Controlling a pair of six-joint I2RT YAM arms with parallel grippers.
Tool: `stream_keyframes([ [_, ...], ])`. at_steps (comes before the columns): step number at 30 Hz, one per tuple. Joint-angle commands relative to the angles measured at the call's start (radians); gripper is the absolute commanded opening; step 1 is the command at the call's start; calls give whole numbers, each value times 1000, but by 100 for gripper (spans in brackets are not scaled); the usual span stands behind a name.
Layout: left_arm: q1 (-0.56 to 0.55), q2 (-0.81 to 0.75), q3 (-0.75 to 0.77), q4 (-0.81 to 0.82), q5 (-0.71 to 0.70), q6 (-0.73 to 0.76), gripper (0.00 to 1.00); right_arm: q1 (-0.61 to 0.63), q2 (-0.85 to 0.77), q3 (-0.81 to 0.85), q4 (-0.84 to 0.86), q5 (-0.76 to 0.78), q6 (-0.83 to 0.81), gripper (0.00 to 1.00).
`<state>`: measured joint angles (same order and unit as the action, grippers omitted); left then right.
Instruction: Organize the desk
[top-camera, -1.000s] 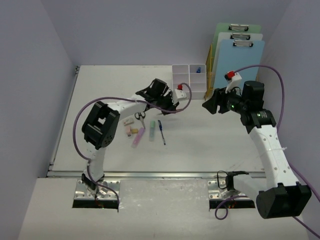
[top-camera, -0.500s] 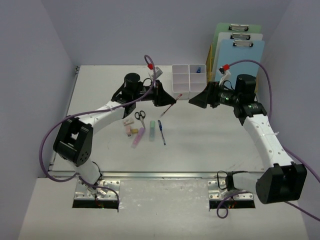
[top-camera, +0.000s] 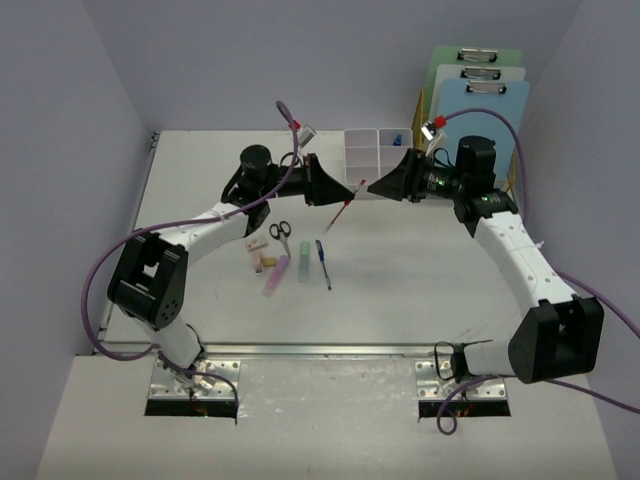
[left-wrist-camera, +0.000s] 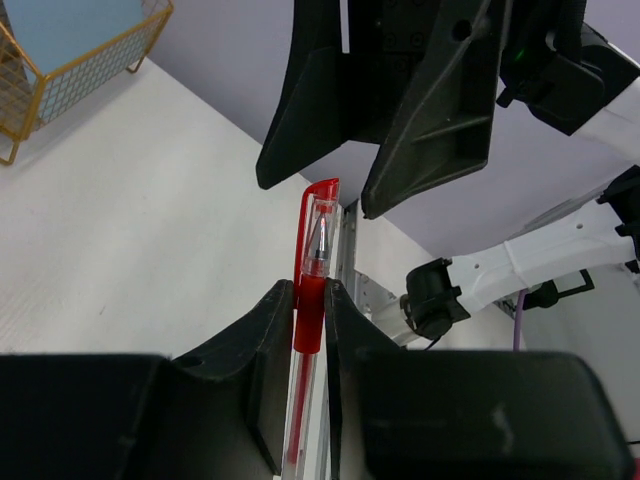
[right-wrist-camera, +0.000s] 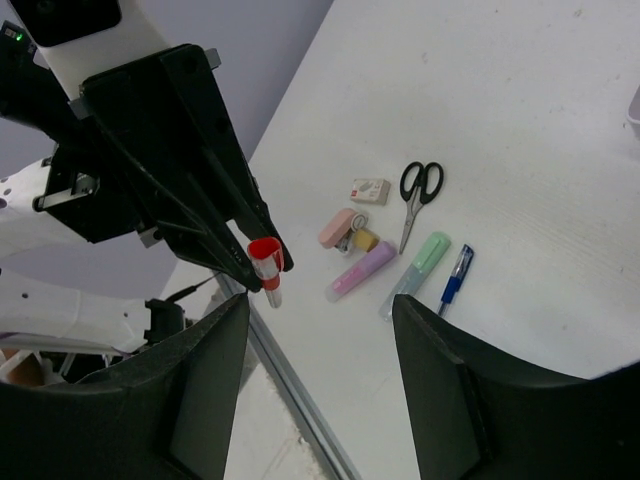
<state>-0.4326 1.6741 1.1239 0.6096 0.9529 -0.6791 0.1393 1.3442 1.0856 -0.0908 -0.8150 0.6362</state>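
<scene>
My left gripper (top-camera: 352, 192) is shut on a red capped pen (top-camera: 339, 213) and holds it in the air above the white desk (top-camera: 430, 290), its capped end toward the right arm. In the left wrist view the pen (left-wrist-camera: 312, 300) is pinched between my fingers. My right gripper (top-camera: 375, 187) is open and empty. It faces the left gripper, its tips just beyond the pen's cap and apart from it. In the right wrist view the cap (right-wrist-camera: 265, 262) shows ahead of my open right gripper (right-wrist-camera: 320, 300).
On the desk lie scissors (top-camera: 281, 233), a blue pen (top-camera: 323, 262), a green highlighter (top-camera: 304, 261), a purple highlighter (top-camera: 276, 274), a pink stapler (top-camera: 258, 260) and a white eraser (top-camera: 257, 242). A white organizer box (top-camera: 378, 160) and a gold rack with clipboards (top-camera: 470, 110) stand at the back.
My left gripper has raised the red pen higher above the desk. My right gripper has moved left and now faces it closely.
</scene>
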Motion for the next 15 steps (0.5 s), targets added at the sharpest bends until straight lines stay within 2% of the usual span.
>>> stream_keyframes([
  [1, -7, -2, -10, 71, 25, -22, 0, 25, 22, 54, 84, 24, 48, 59],
  [10, -11, -5, -12, 40, 26, 17, 0, 71, 50, 71, 122, 18, 57, 53],
  [13, -14, -2, -11, 36, 25, 20, 0, 85, 65, 78, 131, 14, 60, 44],
  [15, -17, -4, -8, 29, 21, 25, 0, 94, 71, 83, 131, 17, 60, 33],
])
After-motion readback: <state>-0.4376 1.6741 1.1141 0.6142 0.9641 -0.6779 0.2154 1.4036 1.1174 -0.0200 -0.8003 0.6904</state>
